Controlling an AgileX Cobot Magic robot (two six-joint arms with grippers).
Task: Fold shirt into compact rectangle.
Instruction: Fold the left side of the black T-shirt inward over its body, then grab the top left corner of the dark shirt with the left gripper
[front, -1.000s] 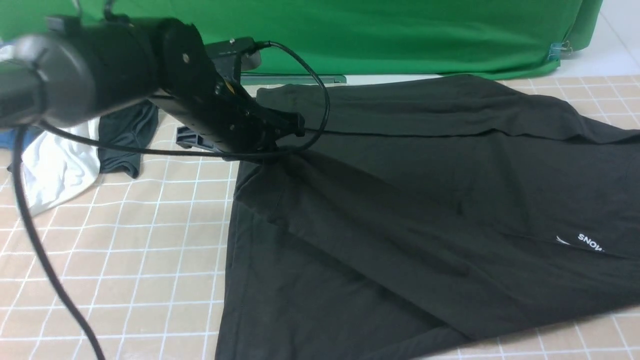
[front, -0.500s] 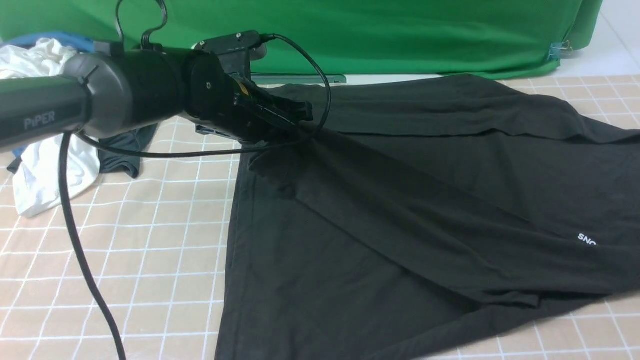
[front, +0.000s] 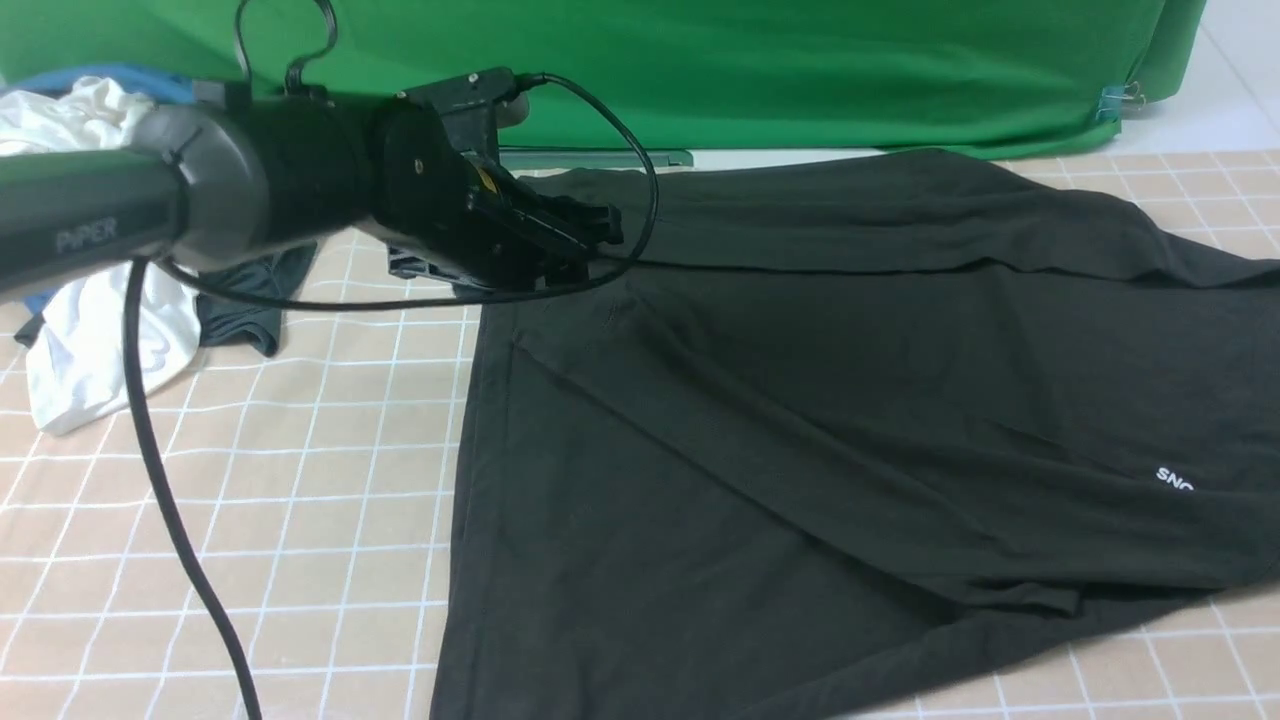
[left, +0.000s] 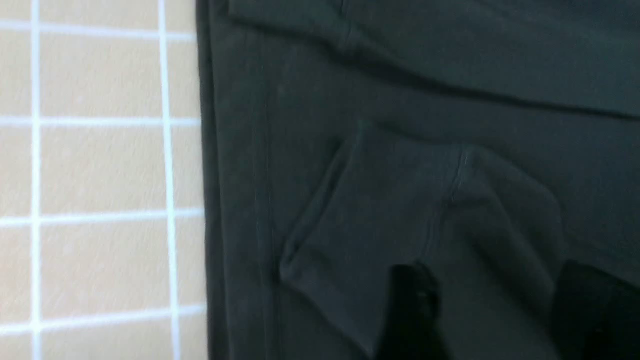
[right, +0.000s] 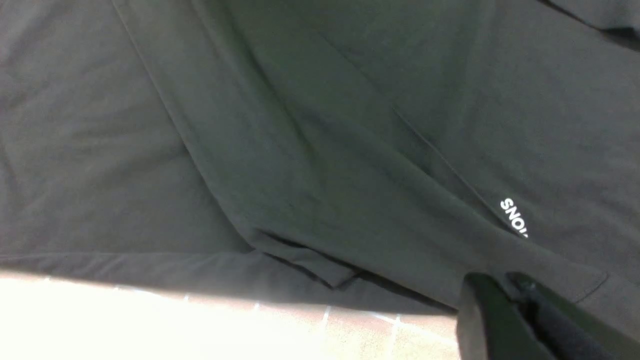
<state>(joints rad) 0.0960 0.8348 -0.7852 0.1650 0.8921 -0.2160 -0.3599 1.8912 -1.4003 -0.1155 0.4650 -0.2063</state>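
The black shirt (front: 850, 400) lies spread over the checked table, with a white "SNO" print (front: 1173, 479) near its right side. My left gripper (front: 600, 225) hovers over the shirt's far left corner. In the left wrist view this gripper (left: 500, 295) is open, its two dark fingers (left: 410, 305) wide apart above a folded flap of the shirt (left: 400, 175), holding nothing. The right arm is outside the front view. In the right wrist view my right gripper (right: 500, 282) is shut on a lifted fold of the shirt (right: 300, 150), close to the print (right: 513, 218).
A white garment (front: 90, 340) and a smaller dark grey garment (front: 245, 300) lie at the far left. A green backdrop (front: 800, 70) closes the far side. The left arm's black cable (front: 180, 520) hangs over the checked tablecloth (front: 300, 520).
My left gripper carried the shirt's corner toward the far side, then opened and let it go. The fabric has dropped flat. The right gripper stays shut.
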